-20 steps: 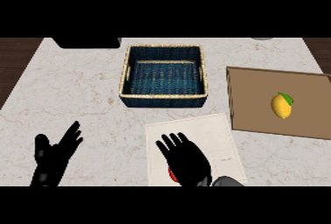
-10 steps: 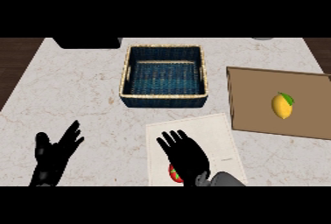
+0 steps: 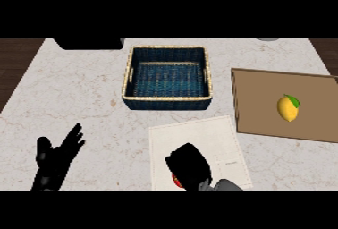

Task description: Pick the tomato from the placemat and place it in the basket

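Right hand (image 3: 189,164) curls over the tomato (image 3: 176,180) on the placemat (image 3: 198,134) at the bench's near edge; mostly hidden, it may slip before reaching the basket (image 3: 167,95). Left hand (image 3: 56,156) rests spread.

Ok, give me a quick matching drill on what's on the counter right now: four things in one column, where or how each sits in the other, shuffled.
Things:
1. tomato
2. lemon
3. basket
4. left hand

Places or states:
A. on the brown board at the right
B. open, fingers up, near the lower left edge
C. on the white placemat, mostly hidden under the curled right hand
D. beyond the placemat, nothing in it

Pairs: 1-C, 2-A, 3-D, 4-B
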Motion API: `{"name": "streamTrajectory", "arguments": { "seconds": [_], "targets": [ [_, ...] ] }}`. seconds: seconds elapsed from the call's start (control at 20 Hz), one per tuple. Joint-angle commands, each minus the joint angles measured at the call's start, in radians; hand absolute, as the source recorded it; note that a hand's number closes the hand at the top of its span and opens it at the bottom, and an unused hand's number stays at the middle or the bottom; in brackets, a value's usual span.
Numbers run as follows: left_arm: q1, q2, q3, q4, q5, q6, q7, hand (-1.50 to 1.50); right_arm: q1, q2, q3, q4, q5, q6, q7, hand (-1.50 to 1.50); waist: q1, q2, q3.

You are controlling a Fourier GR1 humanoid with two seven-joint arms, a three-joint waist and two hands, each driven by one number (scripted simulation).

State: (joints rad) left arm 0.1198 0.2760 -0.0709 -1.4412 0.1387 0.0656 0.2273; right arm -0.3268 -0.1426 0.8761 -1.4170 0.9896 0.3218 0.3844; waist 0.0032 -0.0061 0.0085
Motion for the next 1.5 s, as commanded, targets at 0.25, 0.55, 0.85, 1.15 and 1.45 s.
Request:
{"name": "streamTrajectory", "arguments": {
  "seconds": [0.25,0.55,0.85,1.15,1.45],
  "targets": [
    [-0.020,-0.017,-0.001,0.068,-0.005,-0.033,0.034,0.00,-0.081,0.137,0.020,0.045,-0.019,-0.011,0.251,1.50,0.022,0.011,-0.009],
    [-0.022,-0.019,-0.046,0.020,-0.027,-0.042,0.044,0.00,-0.150,0.141,0.013,0.013,-0.074,-0.096,0.574,1.50,0.085,0.013,-0.010],
    [-0.059,-0.034,-0.052,0.050,-0.037,-0.034,0.043,0.00,-0.267,0.142,-0.001,-0.093,-0.138,-0.336,0.748,1.50,0.107,0.014,-0.007],
    [-0.065,-0.036,-0.055,0.059,-0.030,-0.043,0.058,0.00,-0.444,0.142,-0.123,-0.210,-0.096,-0.630,0.792,1.50,0.116,0.003,-0.010],
    [-0.060,-0.035,-0.051,0.076,-0.035,-0.040,0.056,0.00,-0.645,0.142,-0.219,-0.167,-0.065,-0.689,0.944,1.50,0.099,0.000,-0.015]
  ]
}}
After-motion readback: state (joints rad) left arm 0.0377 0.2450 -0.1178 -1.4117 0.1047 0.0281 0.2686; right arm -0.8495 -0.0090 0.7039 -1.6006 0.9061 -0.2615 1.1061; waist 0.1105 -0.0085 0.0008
